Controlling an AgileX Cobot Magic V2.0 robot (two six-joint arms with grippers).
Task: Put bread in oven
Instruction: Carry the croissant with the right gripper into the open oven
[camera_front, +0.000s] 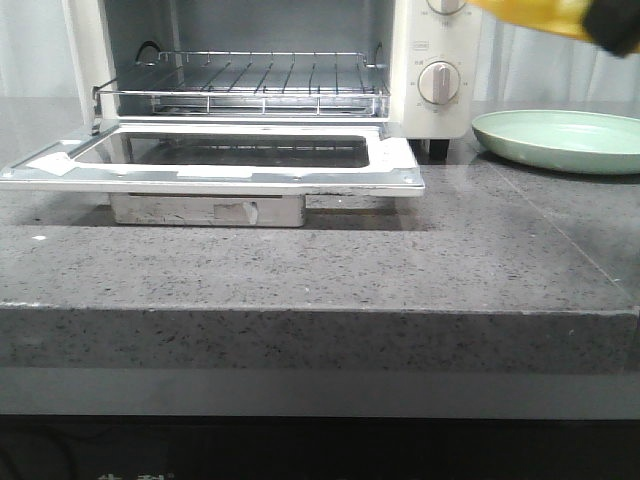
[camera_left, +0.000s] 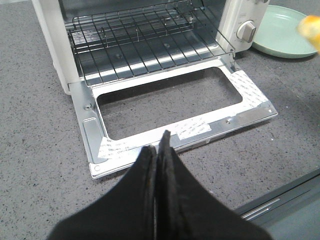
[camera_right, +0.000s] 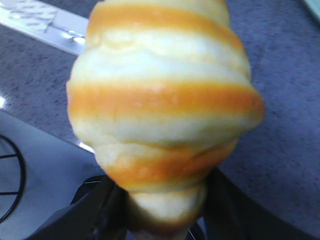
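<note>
Bread (camera_right: 160, 110) seemingly gripped aloft, oven (camera_front: 250, 90) open

Bread (camera_right: 160, 100) — orange and cream stripes

A pale green plate (camera_front: 560, 140) sits toward the back right of the speckled grey stone desk (camera_front: 300, 270), lying flat; a pale curtain (camera_front: 30, 50) hangs behind the desk's far edge
</note>
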